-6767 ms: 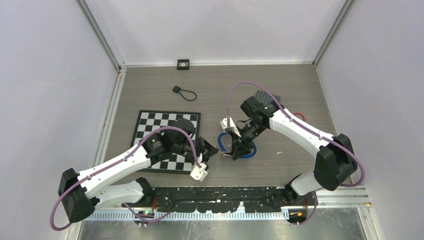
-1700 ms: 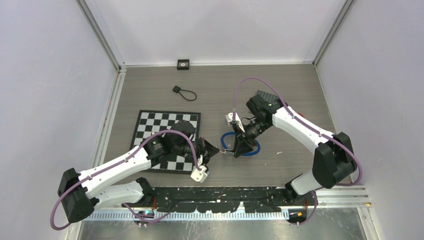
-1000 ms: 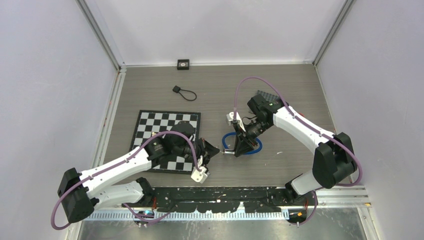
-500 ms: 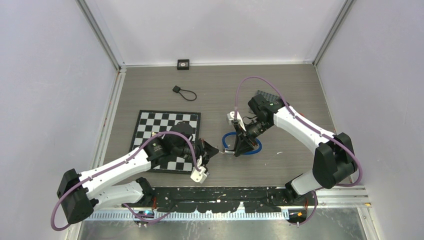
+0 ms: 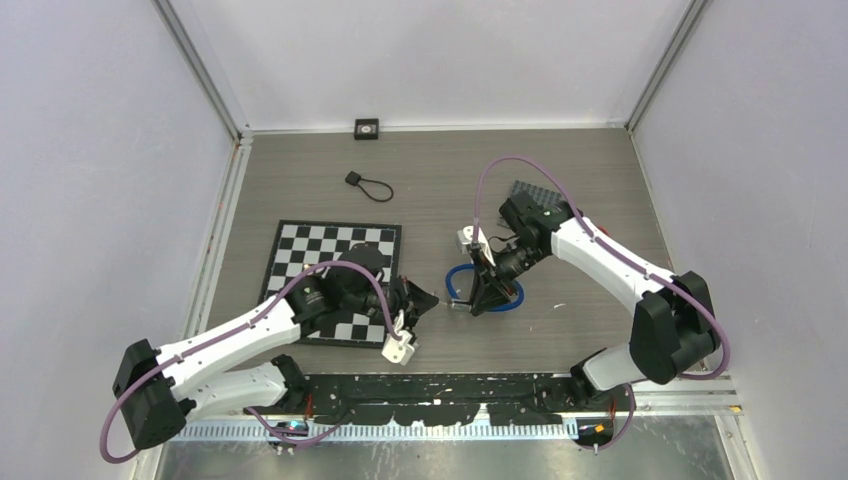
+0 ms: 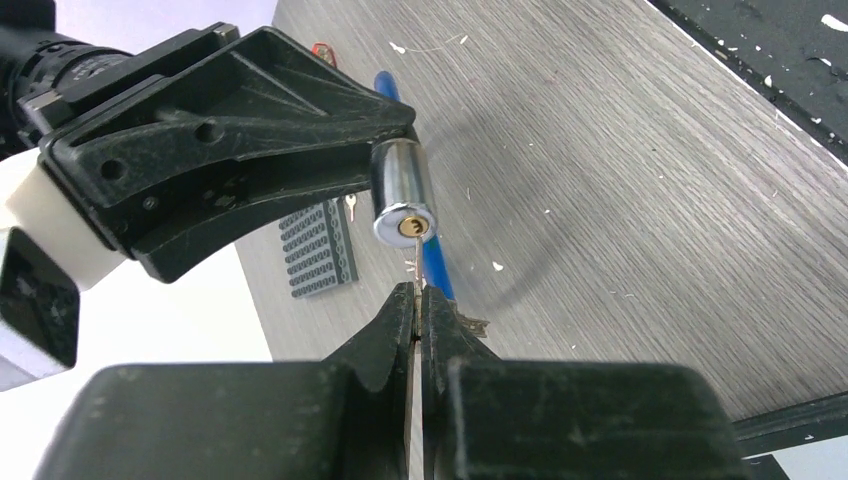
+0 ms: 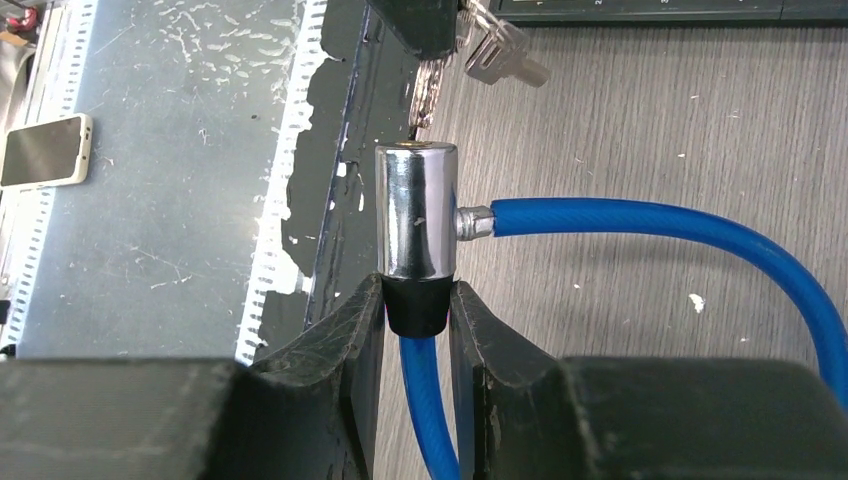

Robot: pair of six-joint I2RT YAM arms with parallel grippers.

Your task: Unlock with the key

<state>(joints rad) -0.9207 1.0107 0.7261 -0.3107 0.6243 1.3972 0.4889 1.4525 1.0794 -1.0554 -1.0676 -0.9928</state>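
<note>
Grey wood-grain bench (image 5: 440,170) boxed in by plain pale walls (image 5: 430,60), aluminium posts (image 5: 200,70) in the back corners, scuffed black strip (image 5: 470,395) along the front.

— How's the light?
— Bright, even, from overhead; only soft shadows on the table (image 5: 420,190).
— Any trouble spots?
— Glare streaks the chrome lock cylinder (image 7: 416,210), and the left wrist view's pale background washes out white.

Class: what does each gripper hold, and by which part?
Left gripper pinches the key by its head; right gripper clamps the cable lock by its black end collar.
</note>
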